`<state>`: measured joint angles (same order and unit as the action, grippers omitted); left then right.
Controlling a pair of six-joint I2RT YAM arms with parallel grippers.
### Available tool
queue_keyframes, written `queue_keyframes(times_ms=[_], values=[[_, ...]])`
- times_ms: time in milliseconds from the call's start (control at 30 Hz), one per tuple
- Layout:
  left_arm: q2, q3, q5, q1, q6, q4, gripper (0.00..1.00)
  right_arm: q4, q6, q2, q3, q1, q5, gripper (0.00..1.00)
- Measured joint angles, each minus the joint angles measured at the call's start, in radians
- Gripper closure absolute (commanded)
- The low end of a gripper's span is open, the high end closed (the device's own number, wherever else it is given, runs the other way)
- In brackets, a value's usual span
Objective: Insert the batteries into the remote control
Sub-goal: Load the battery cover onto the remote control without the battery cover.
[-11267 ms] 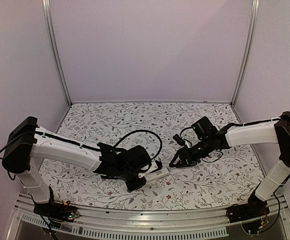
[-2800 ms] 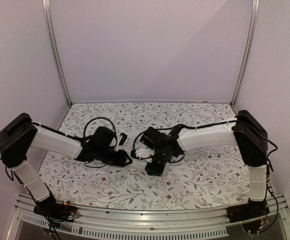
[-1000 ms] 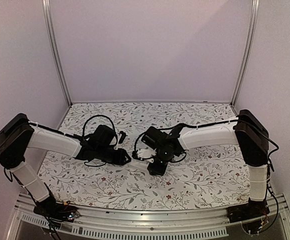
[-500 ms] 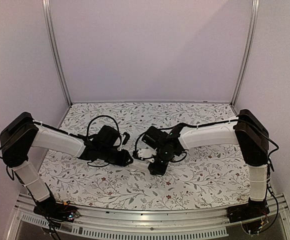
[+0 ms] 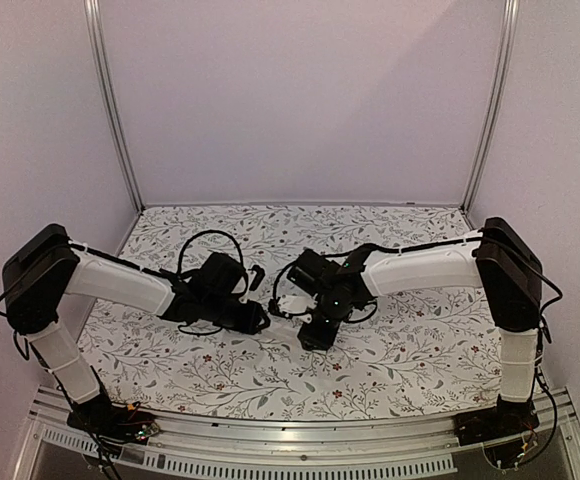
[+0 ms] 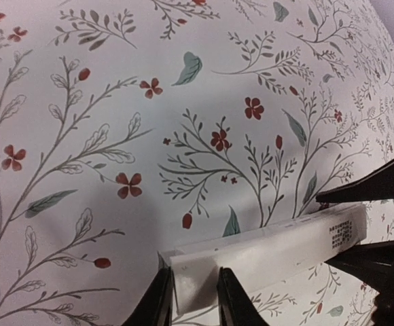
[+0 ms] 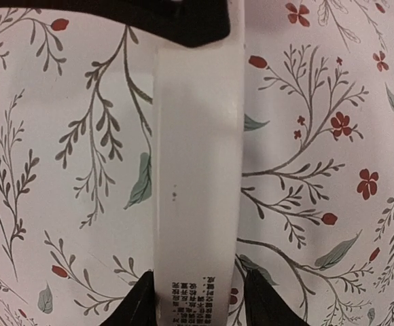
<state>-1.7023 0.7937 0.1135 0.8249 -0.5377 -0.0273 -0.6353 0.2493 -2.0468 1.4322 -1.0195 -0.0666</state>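
Gripped at one end: one slim, long white plastic remote control [image 5: 286,303], bridging the gap between the two arms just over the flower-printed table [image 5: 400,360]. Placed about midway between the left and right edges and roughly halfway from the near edge to the far one. Resting on the table or lifted slightly off it: cannot tell.

At one short end, the left end effector [image 6: 194,295], one finger lying over the remote. Clamped at the other end, the one with a small printed label [image 7: 187,288], by the right end effector [image 7: 200,299], across the width. No black button patch in sight in any view, so probably turned with the back toward the cameras. Battery bay open or covered: cannot tell.

Likely light, stiff and smooth. Hard, glossy plastic, apt to slide or twist between narrow fingers if pinched only at the very tip. Best held across the width near one end, firmly but without crushing force, leaving the battery bay free for the other arm. Unlikely to bend. Thin catches probably the only fragile parts.

Counted:
- One remote control.
- Two end effectors, only the right one closed on it.
- No batteries visible in any of the three views. Hidden under the arms or already inside: cannot tell.
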Motion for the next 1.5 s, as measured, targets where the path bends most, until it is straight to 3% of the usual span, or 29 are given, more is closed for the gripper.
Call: queue_keyframes(times_ms=[67,533,700,933,1133,1500], values=[[0.001,-0.004,-0.003,0.001,0.004,-0.003,0.74,0.000,-0.001,0.010,0.000,0.002,0.000,0.62],[0.024,-0.019,-0.008,0.008,0.026,0.018,0.72,-0.005,-0.003,0.017,0.000,0.003,-0.025,0.57],[0.024,-0.019,-0.012,0.009,0.029,0.018,0.71,-0.011,-0.002,0.021,0.000,0.003,-0.032,0.60],[0.027,-0.019,-0.018,0.010,0.029,0.025,0.64,-0.016,0.000,0.026,0.000,0.004,-0.032,0.66],[0.042,-0.019,-0.030,0.012,0.027,0.063,0.56,-0.022,0.002,0.026,0.000,0.005,-0.029,0.65],[0.056,-0.021,-0.051,0.012,0.020,0.094,0.55,-0.033,0.004,0.030,-0.013,-0.006,-0.004,0.66]])
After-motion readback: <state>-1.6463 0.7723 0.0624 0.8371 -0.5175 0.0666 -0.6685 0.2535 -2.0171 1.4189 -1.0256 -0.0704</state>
